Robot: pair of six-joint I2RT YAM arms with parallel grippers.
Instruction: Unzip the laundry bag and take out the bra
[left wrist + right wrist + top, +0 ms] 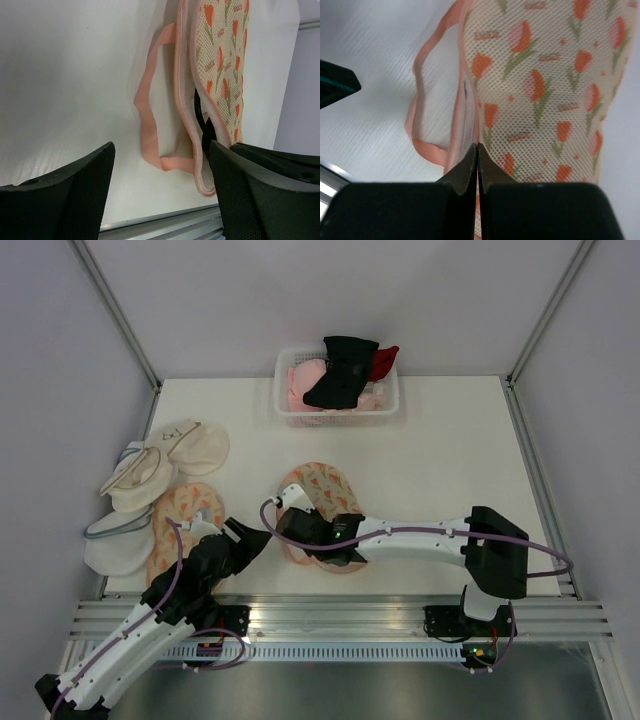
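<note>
The laundry bag (322,488) (225,65) (545,90), peach mesh with an orange tulip print and pink edging, lies flat mid-table. A pink loop strap (145,100) (415,90) trails from its near end. My right gripper (322,545) (478,146) is shut, its tips pinched at the bag's pink zipper edging, and the top layer stands a little off the lower one. Something black (202,125) shows in that gap; I cannot tell whether it is the bra. Just left of the bag, my left gripper (245,535) (161,150) hangs open and holds nothing.
A white basket (338,418) at the back holds black (340,375), pink and red garments. Plain cream pouches (150,480) and a smaller orange printed pouch (185,515) lie at the left. An aluminium rail (340,615) runs along the near table edge.
</note>
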